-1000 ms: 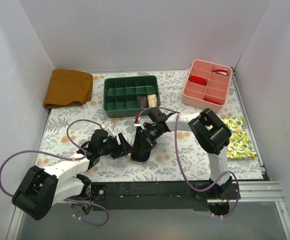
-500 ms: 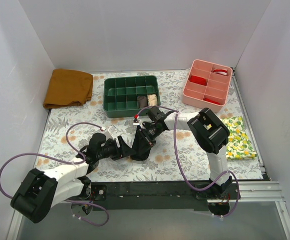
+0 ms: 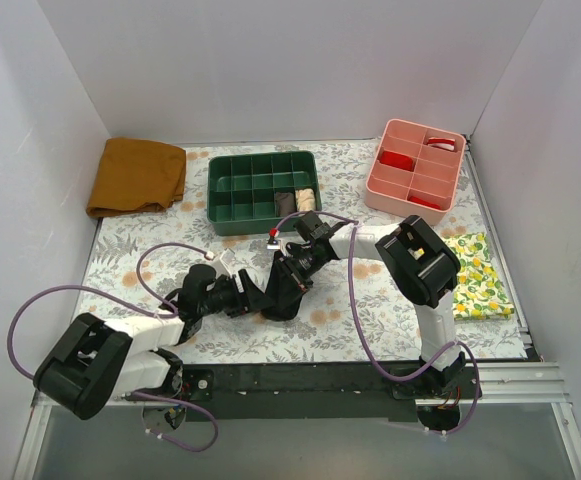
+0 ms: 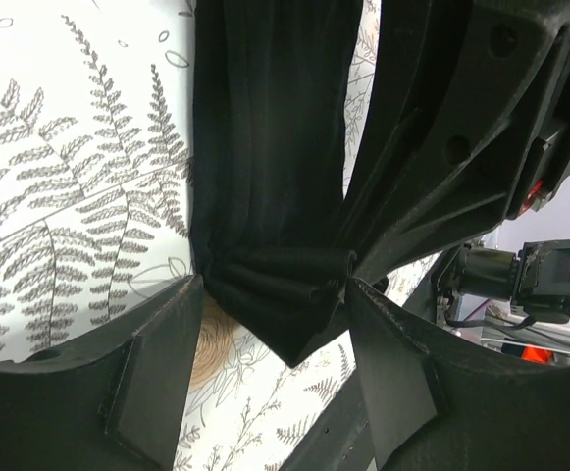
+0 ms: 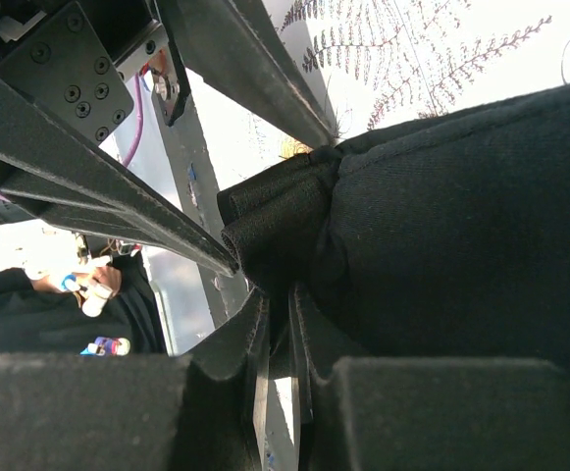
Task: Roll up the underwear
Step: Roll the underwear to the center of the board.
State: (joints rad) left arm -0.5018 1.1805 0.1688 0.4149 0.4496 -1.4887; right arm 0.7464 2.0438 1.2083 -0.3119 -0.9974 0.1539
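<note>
Near the middle of the desk [image 3: 370, 300], between our two arms, we see the underwear [image 3: 282, 290] as a dark bunched heap over the fern-print cover, just in front of the green tray [image 3: 232, 215]. Our left arm [image 3: 150, 328] reaches in low from the left, and its jaws stand part open around a gathered, pleated end of the black fabric. In the left wrist view that bundle lies between the open fingertips. Our right arm [image 3: 370, 243] comes in from the right. Its jaws stand almost together, pinching a fold of the same fabric between its fingers [image 5: 118, 412], while the rest of the cloth spreads wide past them. Inside the green tray, a dark roll [image 3: 285, 203] and a cream roll [image 3: 307, 200] sit in neighbouring compartments at its near right corner. A pink tray [image 3: 390, 185] stands at far right, a brown cloth [image 3: 135, 175] at far left, and a lemon-print cloth [image 3: 478, 275] lies by the right edge.
</note>
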